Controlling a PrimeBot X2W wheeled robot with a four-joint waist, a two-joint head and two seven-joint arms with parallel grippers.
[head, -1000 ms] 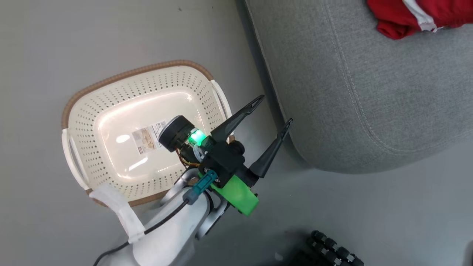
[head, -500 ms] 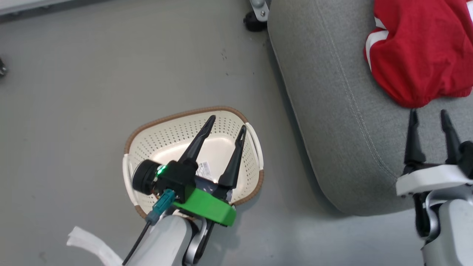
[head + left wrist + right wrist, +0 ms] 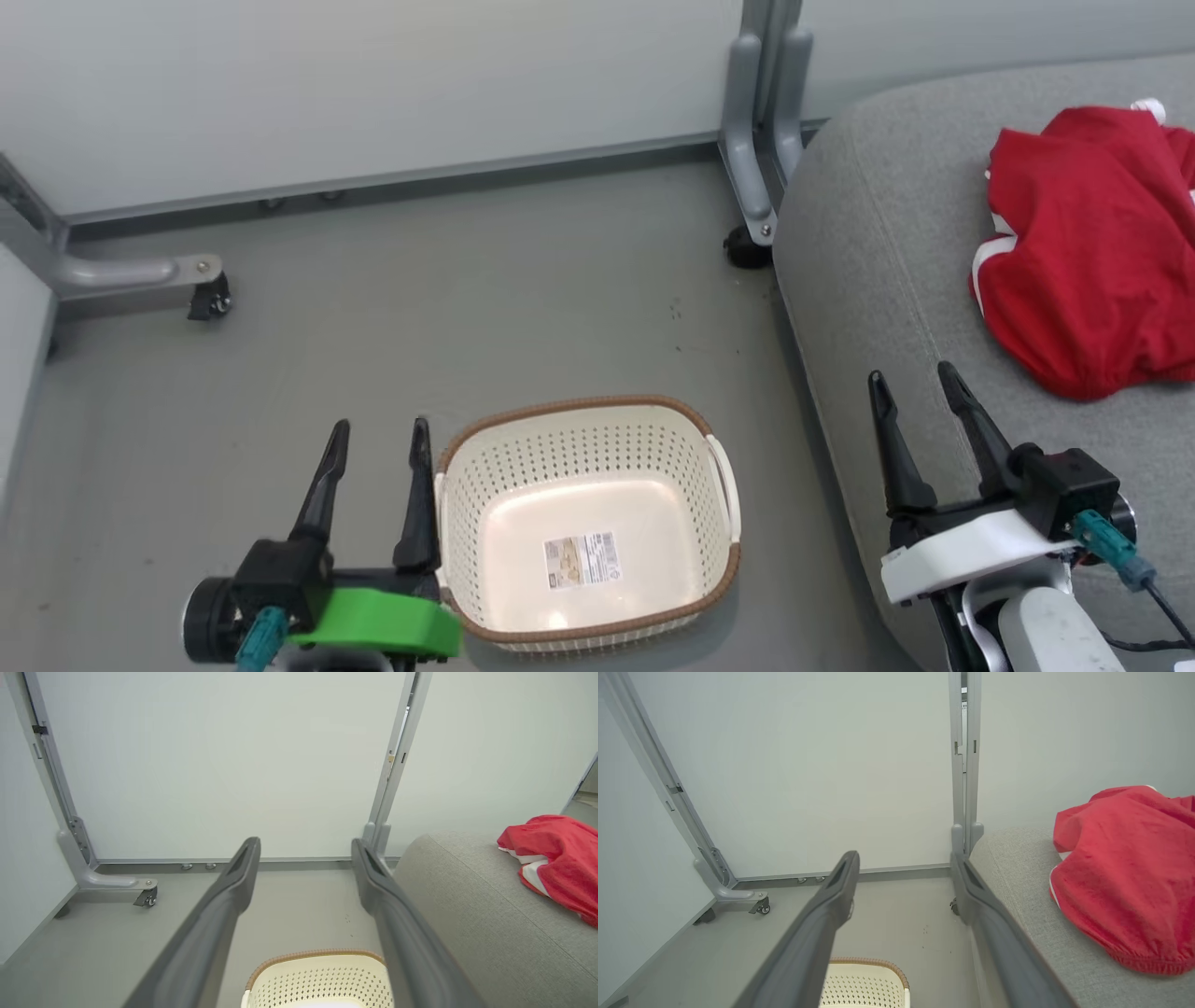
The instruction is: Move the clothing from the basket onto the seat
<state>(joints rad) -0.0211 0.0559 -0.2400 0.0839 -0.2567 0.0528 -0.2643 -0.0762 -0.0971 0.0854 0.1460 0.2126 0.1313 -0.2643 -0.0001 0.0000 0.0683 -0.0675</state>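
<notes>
The cream perforated basket with its brown rim stands on the grey floor, holding nothing but a label sticker. Red clothing with white trim lies bunched on the grey seat at the right. My left gripper is open just left of the basket, with nothing between its fingers. My right gripper is open over the seat's front edge, short of the clothing. In the left wrist view the basket rim shows low down and the clothing at right. The right wrist view has the clothing on the seat.
A pale wall panel closes off the back. Its grey metal post with a caster stands by the seat's far corner, and another caster foot sits at the left. Grey floor stretches between wall and basket.
The head camera has tilted up, bringing the wall into view. My left gripper has come out from over the basket to its left side. Both arms now hang in the air, fingers pointing forward.
</notes>
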